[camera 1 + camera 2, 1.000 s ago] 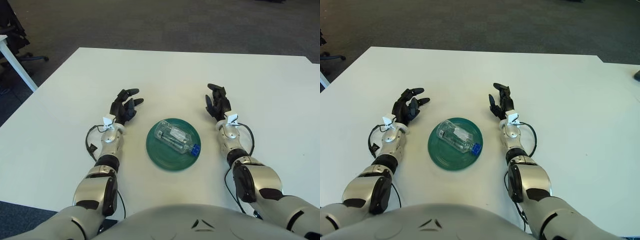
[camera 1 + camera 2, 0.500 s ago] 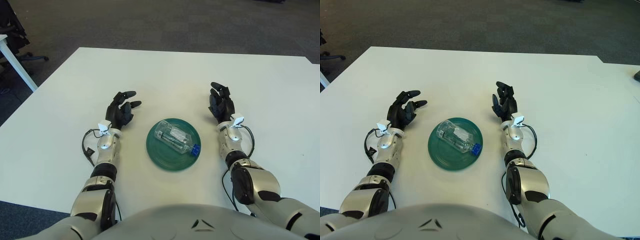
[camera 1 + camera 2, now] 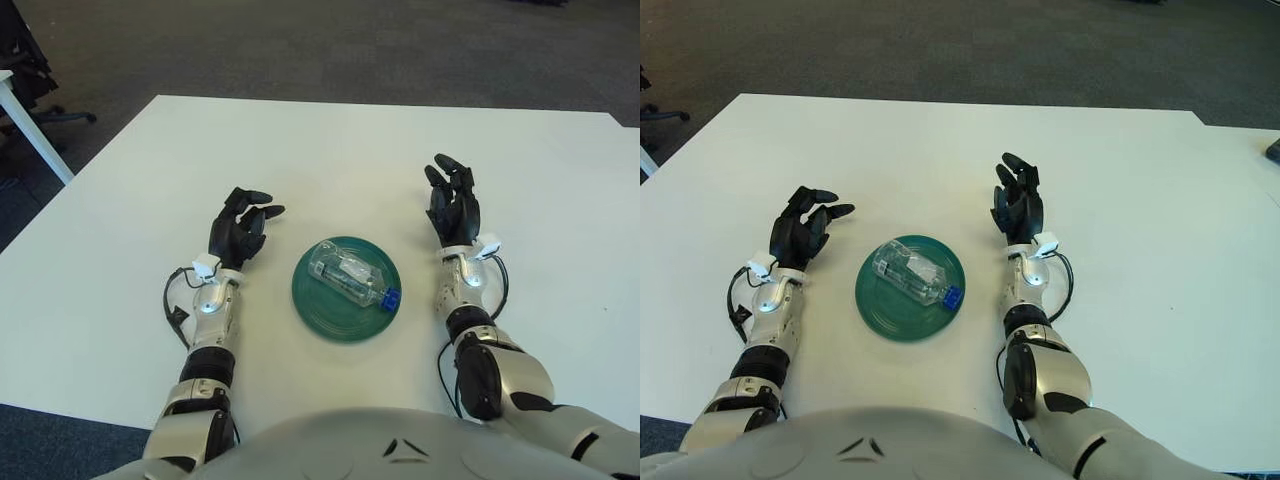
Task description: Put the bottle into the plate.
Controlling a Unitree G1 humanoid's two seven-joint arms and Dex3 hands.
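A clear plastic bottle point(image 3: 350, 277) with a blue cap lies on its side in the round green plate point(image 3: 318, 308) at the table's middle front. My left hand point(image 3: 240, 225) is to the left of the plate, fingers partly curled and holding nothing. To the plate's right my right hand point(image 3: 452, 201) is raised with its fingers spread, also holding nothing. Neither hand touches the plate or the bottle.
The white table point(image 3: 330, 150) stretches far behind the plate. Dark carpet lies beyond its far edge. Another white table's leg point(image 3: 28, 122) and an office chair base point(image 3: 50, 115) show at the far left.
Both forearms have drawn back toward my body and swung slightly outward from the plate. The bottle and plate have not moved.
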